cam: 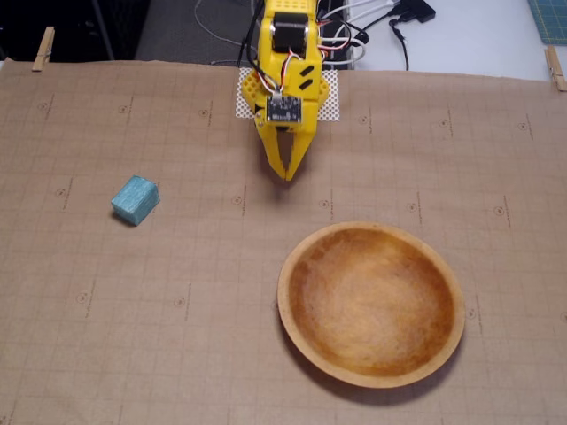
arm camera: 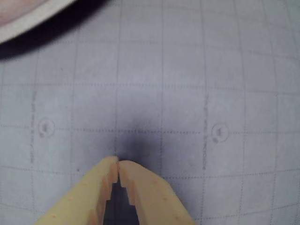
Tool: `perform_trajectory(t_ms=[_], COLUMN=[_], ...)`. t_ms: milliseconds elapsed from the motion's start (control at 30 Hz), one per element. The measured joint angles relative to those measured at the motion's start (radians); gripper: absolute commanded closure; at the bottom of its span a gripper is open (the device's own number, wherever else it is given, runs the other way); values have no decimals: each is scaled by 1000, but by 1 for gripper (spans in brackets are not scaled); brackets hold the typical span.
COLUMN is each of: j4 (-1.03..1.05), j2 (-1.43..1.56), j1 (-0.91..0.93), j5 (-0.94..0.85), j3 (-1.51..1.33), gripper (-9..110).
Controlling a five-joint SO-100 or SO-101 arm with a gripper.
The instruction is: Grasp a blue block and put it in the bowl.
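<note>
Wrist view, gripper point(arm camera: 117, 161): yellow jaws closed tip to tip, nothing held, over the gridded mat point(arm camera: 187, 93).
Wrist view, bowl point(arm camera: 28, 21): only a pale rim arc at 11 o'clock.
Fixed view, gripper point(cam: 288, 173): pointing down, at 12 o'clock, jaws together and empty.
Fixed view, blue block point(cam: 135, 199): on the mat at 9 o'clock, well apart from gripper.
Fixed view, bowl point(cam: 371, 304): at 5 o'clock, empty.
</note>
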State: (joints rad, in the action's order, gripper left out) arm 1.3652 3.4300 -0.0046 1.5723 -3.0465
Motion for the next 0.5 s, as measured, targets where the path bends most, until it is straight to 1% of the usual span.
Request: perform_trajectory(t_ms=[400,500], j4=[0,0], j2=[2,2], j1=[0,0], j5=[0,23], j3=[239,288], gripper=[104,104])
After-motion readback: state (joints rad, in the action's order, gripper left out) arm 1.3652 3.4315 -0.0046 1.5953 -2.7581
